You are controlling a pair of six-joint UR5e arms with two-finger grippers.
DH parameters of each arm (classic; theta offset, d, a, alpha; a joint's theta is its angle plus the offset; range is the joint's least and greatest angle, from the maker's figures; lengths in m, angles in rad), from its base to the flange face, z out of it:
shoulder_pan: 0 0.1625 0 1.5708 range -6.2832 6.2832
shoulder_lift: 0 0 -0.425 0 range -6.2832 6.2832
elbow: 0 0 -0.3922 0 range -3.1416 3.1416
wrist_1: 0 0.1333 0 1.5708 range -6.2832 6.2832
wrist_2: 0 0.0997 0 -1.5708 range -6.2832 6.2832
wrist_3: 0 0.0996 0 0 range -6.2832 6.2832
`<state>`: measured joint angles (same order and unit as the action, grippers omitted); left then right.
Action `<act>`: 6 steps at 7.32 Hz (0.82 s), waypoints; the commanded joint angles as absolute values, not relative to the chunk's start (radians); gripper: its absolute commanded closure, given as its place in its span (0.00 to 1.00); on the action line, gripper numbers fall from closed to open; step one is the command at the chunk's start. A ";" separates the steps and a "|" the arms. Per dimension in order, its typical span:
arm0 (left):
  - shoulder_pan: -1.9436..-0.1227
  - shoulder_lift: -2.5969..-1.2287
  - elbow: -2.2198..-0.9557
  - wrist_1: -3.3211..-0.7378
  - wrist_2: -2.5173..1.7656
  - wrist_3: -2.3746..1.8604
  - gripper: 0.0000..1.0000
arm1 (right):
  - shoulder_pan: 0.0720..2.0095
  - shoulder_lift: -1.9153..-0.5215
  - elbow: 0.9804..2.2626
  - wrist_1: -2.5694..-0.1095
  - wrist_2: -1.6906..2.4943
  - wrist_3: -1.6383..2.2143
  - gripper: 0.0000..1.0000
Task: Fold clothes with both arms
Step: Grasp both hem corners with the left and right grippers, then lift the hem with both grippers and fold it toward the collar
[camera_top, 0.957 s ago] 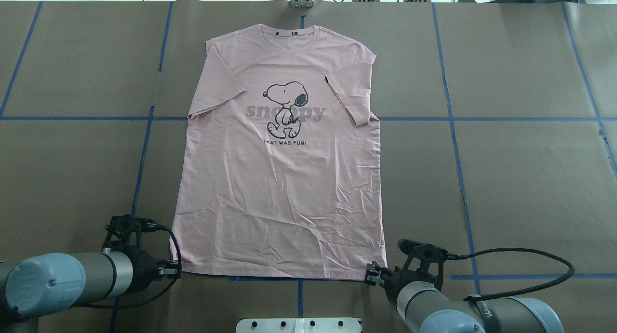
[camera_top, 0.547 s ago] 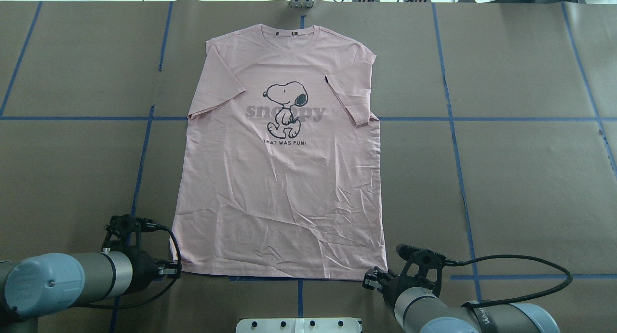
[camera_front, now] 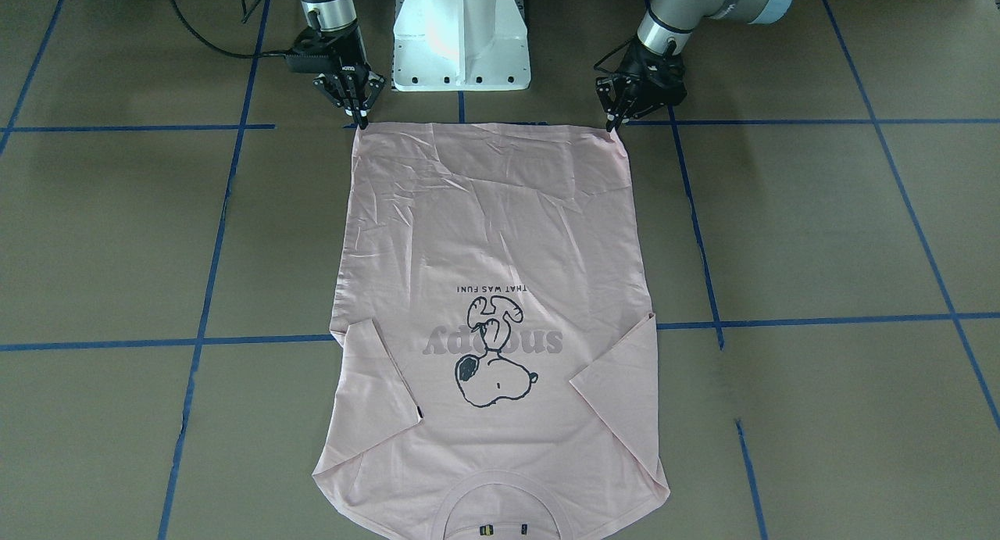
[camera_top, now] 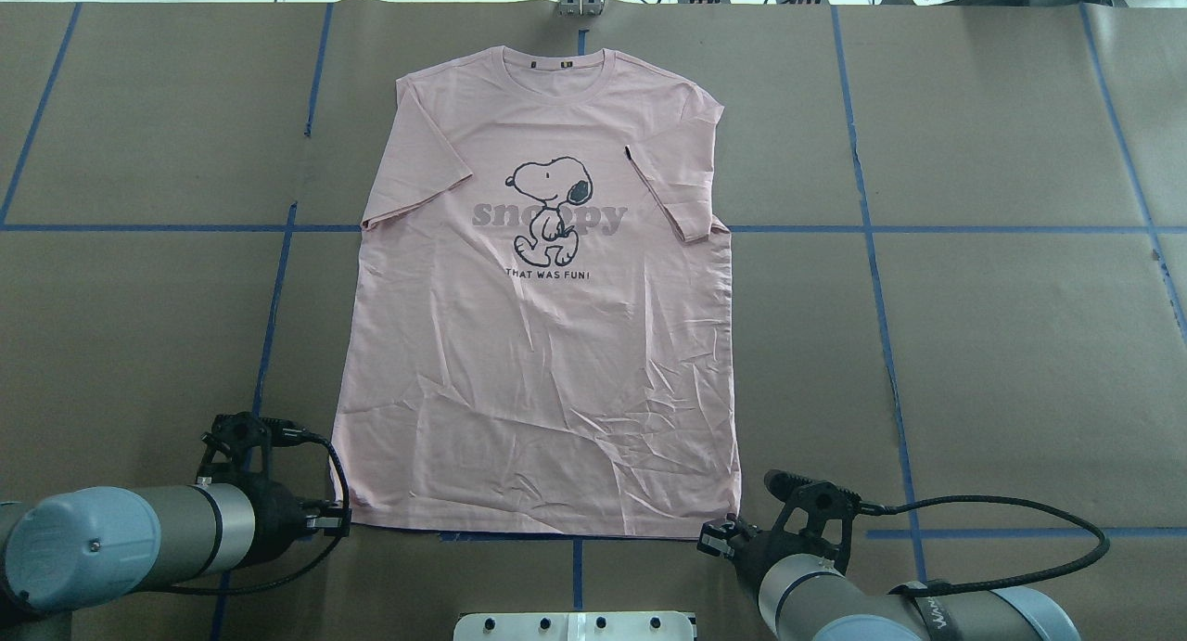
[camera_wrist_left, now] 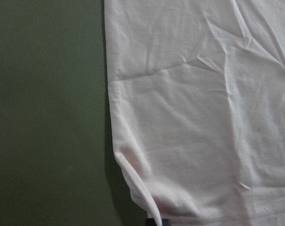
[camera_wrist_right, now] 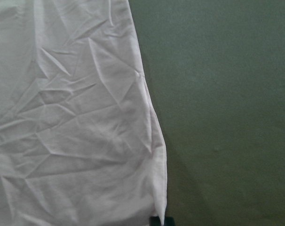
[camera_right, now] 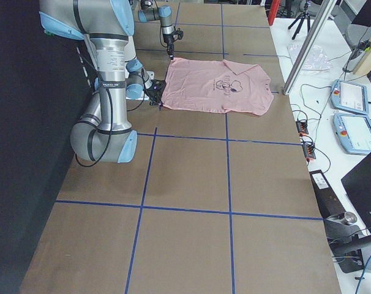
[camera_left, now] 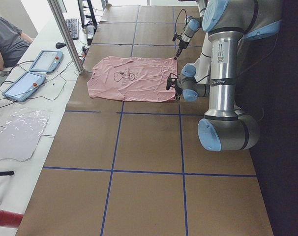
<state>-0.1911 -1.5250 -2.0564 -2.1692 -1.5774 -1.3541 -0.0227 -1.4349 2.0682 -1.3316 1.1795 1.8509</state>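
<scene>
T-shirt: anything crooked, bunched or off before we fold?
Nothing serious. The T-shirt lies flat, print up, but its lower half is creased, and both hem corners curl up where the left tool and right tool meet them.

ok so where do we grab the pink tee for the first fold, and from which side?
The two hem corners nearest the robot: left hem corner with the left gripper, right hem corner with the right gripper. Come in from the robot's side, low over the table. The T-shirt lies flat, collar far, so those corners are free edges; the jaws look pinched on them.
</scene>
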 commanded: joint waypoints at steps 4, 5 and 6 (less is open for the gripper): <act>-0.360 -1.720 -2.545 -1.535 -1.863 -1.284 1.00 | 0.087 -1.286 2.569 -1.944 1.389 1.821 1.00; -0.450 -1.900 -2.572 -1.329 -1.931 -1.241 1.00 | 0.125 -1.162 2.589 -2.089 1.443 1.819 1.00; -0.472 -1.975 -2.542 -1.260 -1.937 -1.197 1.00 | 0.135 -1.128 2.580 -2.130 1.445 1.783 1.00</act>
<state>-0.4141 -1.8408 -2.5379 -1.4143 -1.8967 -1.2502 0.1087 -1.2097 2.5671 -2.0238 1.4148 1.8118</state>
